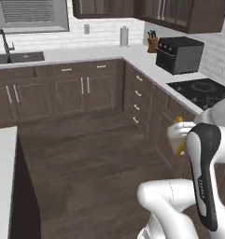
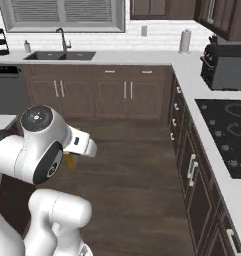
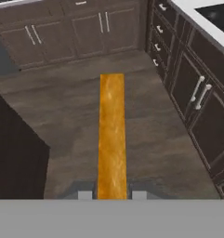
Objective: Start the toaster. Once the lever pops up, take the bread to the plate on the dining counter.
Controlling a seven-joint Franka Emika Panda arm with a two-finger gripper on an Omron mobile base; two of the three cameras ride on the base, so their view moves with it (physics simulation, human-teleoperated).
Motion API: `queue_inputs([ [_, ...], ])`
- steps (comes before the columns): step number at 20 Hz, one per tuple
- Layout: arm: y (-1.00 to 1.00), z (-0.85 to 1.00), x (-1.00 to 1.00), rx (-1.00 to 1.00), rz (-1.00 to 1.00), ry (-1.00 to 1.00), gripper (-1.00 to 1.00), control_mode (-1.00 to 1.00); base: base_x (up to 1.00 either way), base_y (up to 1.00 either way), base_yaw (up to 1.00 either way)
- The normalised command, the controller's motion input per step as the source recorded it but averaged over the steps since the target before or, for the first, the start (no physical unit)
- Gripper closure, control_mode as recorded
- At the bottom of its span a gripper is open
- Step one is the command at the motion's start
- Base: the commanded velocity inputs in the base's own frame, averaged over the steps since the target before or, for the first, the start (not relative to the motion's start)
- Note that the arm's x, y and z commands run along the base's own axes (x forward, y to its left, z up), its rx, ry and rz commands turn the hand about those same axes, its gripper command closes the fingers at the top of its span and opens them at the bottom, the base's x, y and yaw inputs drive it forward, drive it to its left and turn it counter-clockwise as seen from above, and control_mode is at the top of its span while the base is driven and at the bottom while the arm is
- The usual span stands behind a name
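Bread (image 3: 111, 135) sat edge-on between the fingers of the gripper (image 3: 112, 195), jaws narrowed onto its two faces, the slice carried in mid-air above the wooden floor (image 3: 71, 116) between the cabinet runs. The dining table (image 1: 1, 177) showed as a white top at the left edge of the left base view; the plate was not visible. Judging from this, the carry would go best with the slice kept upright and steady, then lowered flat onto the plate before the gripper let go.
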Motion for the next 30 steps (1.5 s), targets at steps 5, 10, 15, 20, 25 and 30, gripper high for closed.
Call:
queue_inputs([
  [5, 0.0, 0.0, 0.0, 0.0, 0.0, 0.0, 1.0, 1.0, 0.0, 0.0, 0.95],
  [10, 0.0, 0.0, 0.0, 0.0, 0.0, 0.0, 1.0, 1.0, 0.0, 0.0, 0.93],
  [15, 0.0, 0.0, 0.0, 0.0, 0.0, 0.0, 1.0, 1.0, 0.0, 0.0, 0.91],
  [20, 0.0, 0.0, 0.0, 0.0, 0.0, 0.0, 1.0, 1.0, 0.0, -0.11, 0.86],
  [25, 0.0, 0.0, 0.0, 0.0, 0.0, 0.0, 1.0, 1.0, 0.0, 0.07, 0.71],
  [30, 0.0, 0.0, 0.0, 0.0, 0.0, 0.0, 1.0, 1.0, 0.03, 0.71, 0.3],
])
